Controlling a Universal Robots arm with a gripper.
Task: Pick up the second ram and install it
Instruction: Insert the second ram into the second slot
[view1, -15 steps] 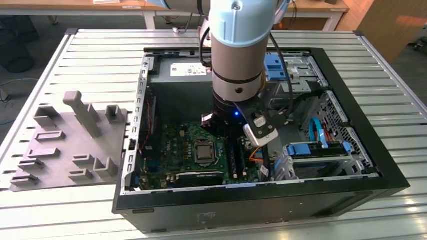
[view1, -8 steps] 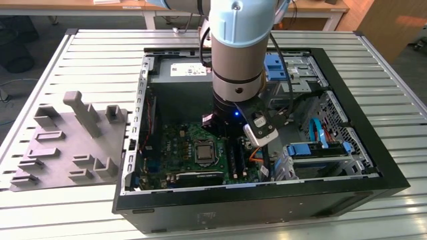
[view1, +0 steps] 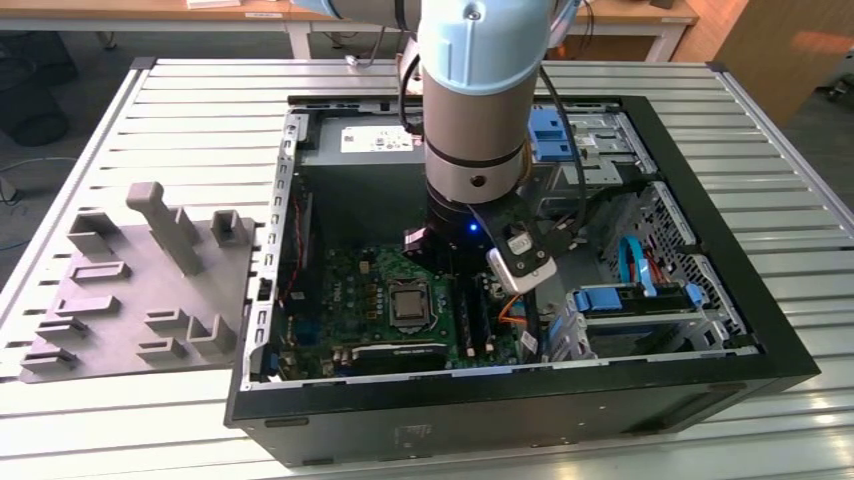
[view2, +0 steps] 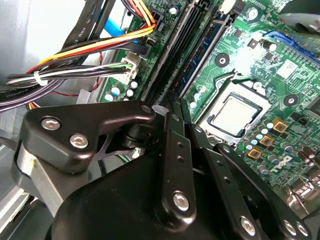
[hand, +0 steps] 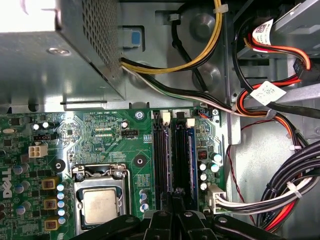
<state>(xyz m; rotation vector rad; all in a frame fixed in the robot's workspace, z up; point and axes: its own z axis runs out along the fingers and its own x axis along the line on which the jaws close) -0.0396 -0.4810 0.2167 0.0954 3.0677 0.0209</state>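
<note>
The black-linked hand (hand: 175, 196) sits low over the green motherboard (hand: 110, 135) inside the open black computer case (view1: 534, 420) on the ribbed metal tabletop (view1: 200, 110). In the first wrist view it is clenched narrow at the lower centre of the frame, in line with the bank of long black memory slots (hand: 161, 155). The second ram stick is most likely already in its slot, still to be pressed down, but the hand's own linkage hides it, so this is a judgement, not a sighting. Right of centre, one slot already carries a blue-edged module (hand: 190, 155). Seating well here calls for the stick square to its slot, its notch matched to the key and the white end latches (hand: 166, 118) tipped outward, with pressure straight down and even at both ends. Any tilt risks scraping contacts or flexing the board, and the bundled black and red cables (hand: 260, 192) at lower right want a clear berth.
</note>
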